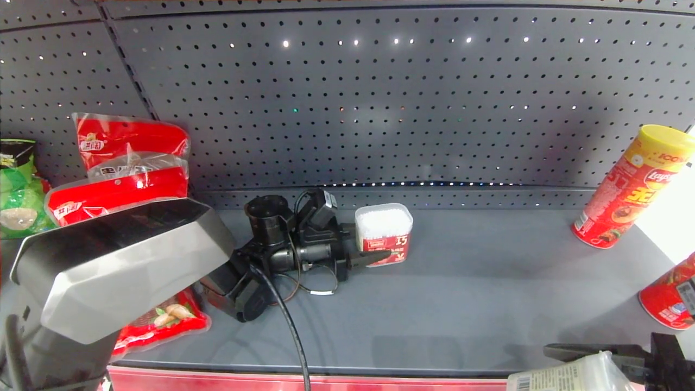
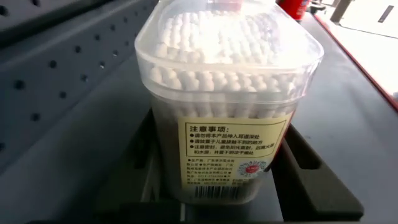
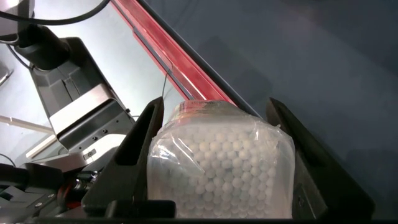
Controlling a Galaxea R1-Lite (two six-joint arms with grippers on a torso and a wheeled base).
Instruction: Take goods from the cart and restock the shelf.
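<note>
**Restocking in progress, one item at the shelf and one in transit.** The left gripper [image 1: 379, 245] lies low over the shelf [image 1: 467, 282]. Its jaws are closed against opposite sides of the cotton-swab box [image 1: 383, 224]. The box stands upright between them, its base on the shelf deck and its clear lid rising above the fingers [image 2: 140, 186]. From the left wrist view both fingers appear to touch the box walls, so the grasp is judged not yet released.

The right gripper [image 3: 214, 115] holds a second swab pack [image 3: 217, 168], with the jaws clamped on its two flanks. The pack sits deep between the fingers, and its film-wrapped end bulges out past them. Beyond the fingertips runs the shelf's red front rail [image 3: 180, 68], and the pack is judged to be still off the deck, on the near side of that rail.

Other stock already stands on the shelf, well apart from both sets of jaws. Red snack bags [image 1: 130, 157] and a green bag [image 1: 16, 190] lie behind the left wrist. Two chip cans [image 1: 632, 187] stand far beyond the left fingertips.

*Progress, as judged.* The first box is not yet in its final place, and moving it toward the shelf's front, opening the jaws and withdrawing the arm remain. The second pack has been collected but still needs carrying over the rail and setting down, for which the bare deck beyond the left fingertips is available. The cart's remaining contents cannot be judged.
</note>
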